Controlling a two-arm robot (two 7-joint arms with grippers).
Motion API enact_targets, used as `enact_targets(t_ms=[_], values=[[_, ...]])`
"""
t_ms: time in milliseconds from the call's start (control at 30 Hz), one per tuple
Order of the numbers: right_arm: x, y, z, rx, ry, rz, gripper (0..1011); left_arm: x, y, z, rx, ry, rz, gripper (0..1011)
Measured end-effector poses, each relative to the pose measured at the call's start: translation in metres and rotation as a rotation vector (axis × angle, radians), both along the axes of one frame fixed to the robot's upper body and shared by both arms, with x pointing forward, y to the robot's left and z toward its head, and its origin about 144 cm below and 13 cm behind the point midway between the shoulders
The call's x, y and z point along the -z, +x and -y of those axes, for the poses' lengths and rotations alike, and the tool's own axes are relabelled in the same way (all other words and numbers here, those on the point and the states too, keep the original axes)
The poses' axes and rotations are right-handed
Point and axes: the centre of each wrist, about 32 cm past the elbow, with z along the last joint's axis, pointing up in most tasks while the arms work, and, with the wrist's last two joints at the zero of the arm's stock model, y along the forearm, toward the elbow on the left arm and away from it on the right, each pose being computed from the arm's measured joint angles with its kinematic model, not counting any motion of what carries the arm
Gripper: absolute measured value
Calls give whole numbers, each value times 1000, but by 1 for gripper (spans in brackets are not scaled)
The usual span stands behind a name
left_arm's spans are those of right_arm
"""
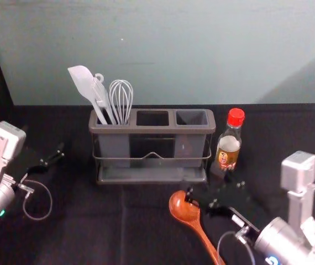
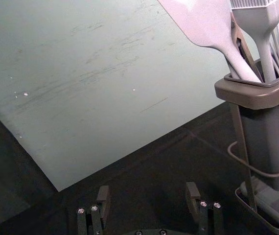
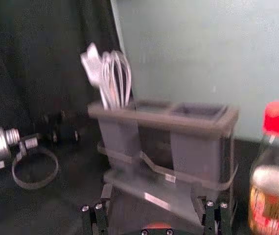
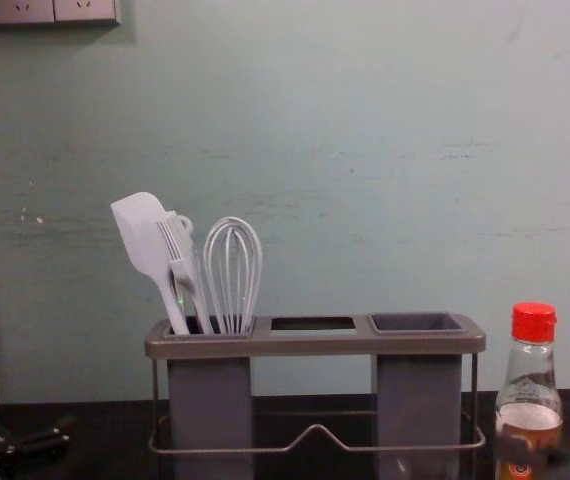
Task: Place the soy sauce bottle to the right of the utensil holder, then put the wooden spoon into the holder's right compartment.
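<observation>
To the right of the utensil holder (image 1: 152, 130) stands the soy sauce bottle (image 1: 228, 150), the right gripper (image 1: 209, 186) near the wooden spoon (image 1: 183, 210), left gripper (image 1: 58, 154) far left, both wide open, empty.

FYI, you've got the wooden spoon (image 1: 182, 208)'s handle cropped toward the worktop (image 1: 91, 226)'s near edge, head view. Right gripper (image 1: 208, 186) covers part of its bowl, plus the soy sauce bottle (image 1: 227, 152)'s base. Left wrist view crops your utensil holder (image 1: 152, 130).
</observation>
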Motion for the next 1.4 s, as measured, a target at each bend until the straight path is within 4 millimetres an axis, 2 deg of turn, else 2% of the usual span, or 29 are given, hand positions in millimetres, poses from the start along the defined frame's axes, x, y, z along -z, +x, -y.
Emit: enact_targets(t_ms=[200,1167,1400], values=[[6,-3,-6,-7,-66,-56,1002,0,0,0,0,0,0,1011],[8,-4,-7,-13,-68,-59,1002,0,0,0,0,0,0,1011],[-3,-12,-17,6,-156,-79,1002,0,0,0,0,0,0,1011]])
